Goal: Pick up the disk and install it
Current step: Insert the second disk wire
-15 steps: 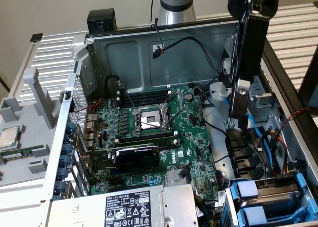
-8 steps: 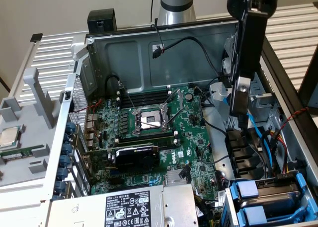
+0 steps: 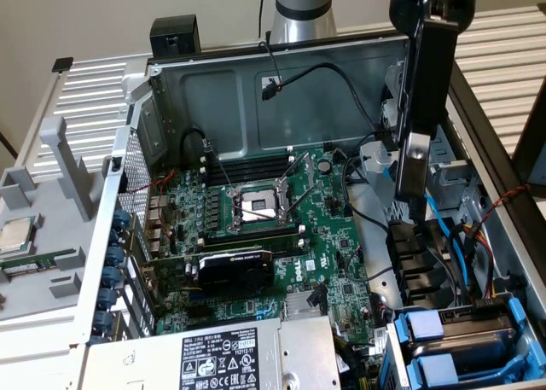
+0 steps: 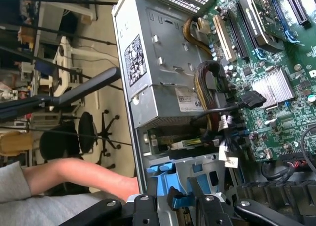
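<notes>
Open computer case [image 3: 171,91] lying on its side, seen from above in the exterior view. Green main board [image 3: 341,253] on the floor of the case, with the bare processor socket [image 3: 256,206] near the middle and a black graphics card [image 3: 235,266] just nearer than it. Grey power supply [image 3: 213,356] at the near edge.

Gripper [image 3: 424,33] hangs over the far part of the case, on the exterior view's right. It is upright and edge-on: a long dark shape with a silver lower end, empty in the air above the cables [image 3: 375,130] and clear of the board.

In the wrist view the gripper [image 4: 173,208] has its black fingers [image 4: 143,206] apart with nothing between them; the blue plastic beyond them is in the drive bay. Empty, neither wide apart nor fully together.

Drive bay [image 3: 520,322] at the near corner, on the exterior view's right, with a blue-framed drive [image 3: 448,369] already seated. The empty gripper is well apart from it, farther back.

Small square chip [image 3: 17,235] on the grey tray [image 3: 51,185] outside the case, on the exterior view's left.

A person's bare forearm [image 4: 79,176] in a grey sleeve [image 4: 12,179] lies beside the case in the wrist view.
</notes>
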You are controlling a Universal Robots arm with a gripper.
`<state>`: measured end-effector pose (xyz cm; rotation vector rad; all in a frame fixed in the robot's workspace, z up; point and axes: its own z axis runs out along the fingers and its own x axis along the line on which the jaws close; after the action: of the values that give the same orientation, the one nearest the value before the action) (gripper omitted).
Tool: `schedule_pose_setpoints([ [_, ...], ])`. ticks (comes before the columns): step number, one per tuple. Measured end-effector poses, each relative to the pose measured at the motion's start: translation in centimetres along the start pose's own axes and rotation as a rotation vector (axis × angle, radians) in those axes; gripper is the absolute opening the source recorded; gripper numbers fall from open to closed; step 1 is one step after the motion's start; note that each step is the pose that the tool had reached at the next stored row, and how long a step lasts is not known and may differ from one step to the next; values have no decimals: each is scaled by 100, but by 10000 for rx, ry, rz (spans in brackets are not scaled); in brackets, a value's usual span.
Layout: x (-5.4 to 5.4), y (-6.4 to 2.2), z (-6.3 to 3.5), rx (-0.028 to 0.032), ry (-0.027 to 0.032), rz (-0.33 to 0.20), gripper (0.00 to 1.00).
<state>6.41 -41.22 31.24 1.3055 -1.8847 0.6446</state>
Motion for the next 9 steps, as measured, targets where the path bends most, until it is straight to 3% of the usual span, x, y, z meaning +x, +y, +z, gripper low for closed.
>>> schedule_pose_setpoints([
  [9,-11,0,9,16,-6,29,37],
])
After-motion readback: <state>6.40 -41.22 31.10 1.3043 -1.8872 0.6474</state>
